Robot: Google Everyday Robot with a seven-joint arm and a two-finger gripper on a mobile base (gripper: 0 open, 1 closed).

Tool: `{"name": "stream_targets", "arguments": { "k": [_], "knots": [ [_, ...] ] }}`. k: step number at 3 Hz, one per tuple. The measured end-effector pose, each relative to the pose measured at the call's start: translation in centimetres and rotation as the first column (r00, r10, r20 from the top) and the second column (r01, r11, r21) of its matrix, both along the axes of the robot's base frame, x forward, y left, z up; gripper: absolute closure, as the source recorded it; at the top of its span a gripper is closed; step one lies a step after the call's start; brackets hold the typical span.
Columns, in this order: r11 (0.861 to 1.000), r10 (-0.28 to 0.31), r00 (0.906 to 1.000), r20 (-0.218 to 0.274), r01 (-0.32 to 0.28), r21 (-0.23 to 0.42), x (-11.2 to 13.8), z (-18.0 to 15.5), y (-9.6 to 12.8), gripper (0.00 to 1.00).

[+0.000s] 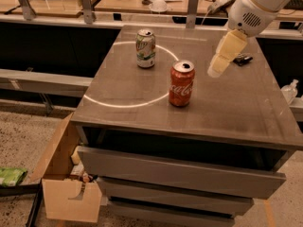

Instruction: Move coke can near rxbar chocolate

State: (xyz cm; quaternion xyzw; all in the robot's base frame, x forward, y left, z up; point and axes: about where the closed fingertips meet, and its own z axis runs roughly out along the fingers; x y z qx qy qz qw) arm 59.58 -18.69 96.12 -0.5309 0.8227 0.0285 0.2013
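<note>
Jaws: spread or pressed together, cannot tell. The gripper [215,70], cream-coloured, hangs above the table [227,115], up and right of the coke can [182,84], not touching it. The coke can stands upright mid-table on the white ring [118,104]. The rxbar chocolate [243,59] lies far right, partly hidden behind the gripper. The green-and-white can [145,48] stands upright farther back.

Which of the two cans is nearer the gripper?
The red coke can; the gripper hangs just beside it. The green-and-white can stands farther off, back left.
</note>
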Motion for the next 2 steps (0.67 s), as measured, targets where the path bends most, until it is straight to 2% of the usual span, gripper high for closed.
{"name": "stream_targets", "arguments": {
  "k": [1, 2],
  "knots": [
    [0.996, 0.067, 0.9968, -0.044, -0.064, 0.059, 1.0, -0.3, 3.4, 0.00],
    [0.990, 0.107, 0.9915, -0.074, -0.100, 0.095, 1.0, -1.0, 6.2, 0.00]
  ]
}}
